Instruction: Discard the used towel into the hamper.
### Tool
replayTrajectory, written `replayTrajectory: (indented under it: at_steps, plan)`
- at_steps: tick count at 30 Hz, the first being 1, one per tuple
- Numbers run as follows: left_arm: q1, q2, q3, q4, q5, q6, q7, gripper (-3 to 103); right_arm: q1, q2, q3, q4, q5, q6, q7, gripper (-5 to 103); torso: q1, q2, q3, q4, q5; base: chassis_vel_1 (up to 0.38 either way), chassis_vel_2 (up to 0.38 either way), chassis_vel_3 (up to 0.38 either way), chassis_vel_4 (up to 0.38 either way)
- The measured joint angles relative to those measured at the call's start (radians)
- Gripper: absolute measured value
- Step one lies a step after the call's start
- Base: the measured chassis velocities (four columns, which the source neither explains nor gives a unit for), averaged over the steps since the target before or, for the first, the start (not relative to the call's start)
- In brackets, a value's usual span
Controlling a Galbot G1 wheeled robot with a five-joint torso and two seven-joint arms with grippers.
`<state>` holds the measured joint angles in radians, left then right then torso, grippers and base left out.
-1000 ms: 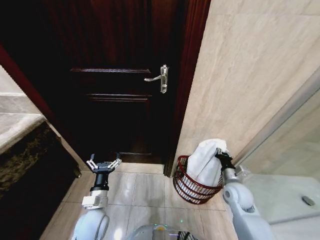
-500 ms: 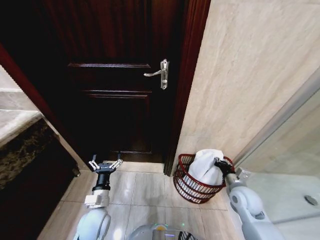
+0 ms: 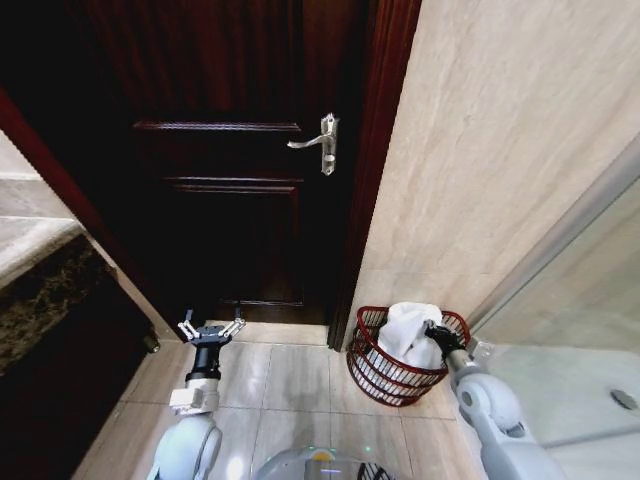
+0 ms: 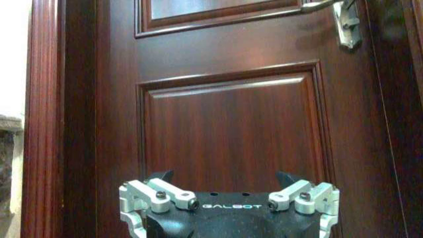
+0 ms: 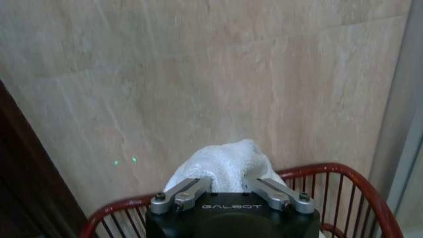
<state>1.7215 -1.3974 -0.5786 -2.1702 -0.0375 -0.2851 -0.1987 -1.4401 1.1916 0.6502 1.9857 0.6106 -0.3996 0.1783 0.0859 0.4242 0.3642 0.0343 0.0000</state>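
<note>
the right pincer (image 3: pixel 436 331) reaches into the hamper (image 3: pixel 375 372), its fingers clamped on the white towel (image 3: pixel 403 330), which sits bunched inside the basket and pokes above the rim. the hamper stands on the tiled floor (image 3: pixel 290 385) beside the dark door (image 3: pixel 230 150). the left pincer (image 3: pixel 210 330) hangs spread wide, empty, facing the door.

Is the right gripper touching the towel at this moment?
Touching. The right wrist view shows the right gripper with fingers closed against the white towel, which bulges between them above the hamper.
</note>
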Motion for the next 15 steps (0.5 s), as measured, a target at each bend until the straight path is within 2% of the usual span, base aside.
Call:
replayTrajectory:
  at_steps: [3,6,7,11,12,13,15]
  plan:
    - [-0.001,0.000,0.000,0.001,0.000,0.000,0.000,100,0.000,-0.013,0.001,0.006,0.003,-0.039,0.001,5,-0.005,-0.012,-0.006,0.0000,0.0000,0.000,0.000,0.000,0.000]
    - [0.000,0.000,0.000,0.001,0.000,0.000,0.000,100,0.006,-0.034,0.011,0.014,0.018,-0.120,0.001,5,-0.012,-0.029,-0.016,0.0000,-0.0001,0.000,0.000,0.000,0.000]
    - [0.000,0.000,0.000,0.001,0.000,0.000,0.000,100,0.006,-0.034,0.011,0.014,0.018,-0.120,0.001,5,-0.012,-0.029,-0.016,0.0000,-0.0001,0.000,0.000,0.000,0.000]
    - [0.003,0.002,-0.008,0.001,-0.001,-0.002,0.000,100,0.027,-0.057,0.019,0.010,0.060,-0.244,-0.021,5,-0.019,-0.048,-0.030,0.0000,-0.0001,0.000,0.000,0.000,0.000]
    - [0.003,0.002,-0.008,0.001,-0.001,-0.002,0.000,100,0.027,-0.057,0.019,0.010,0.060,-0.244,-0.021,5,-0.019,-0.048,-0.030,0.0000,-0.0001,0.000,0.000,0.000,0.000]
    - [0.004,0.003,-0.012,0.001,-0.002,-0.004,0.000,100,0.044,-0.062,0.018,-0.003,0.073,-0.282,-0.027,5,-0.021,-0.055,-0.034,0.0001,-0.0001,0.000,0.000,0.000,0.000]
    - [0.006,0.005,-0.019,0.001,-0.003,-0.009,0.000,100,0.072,-0.071,0.008,-0.032,0.083,-0.314,-0.034,5,-0.025,-0.065,-0.040,0.0000,-0.0001,0.000,0.000,0.000,0.000]
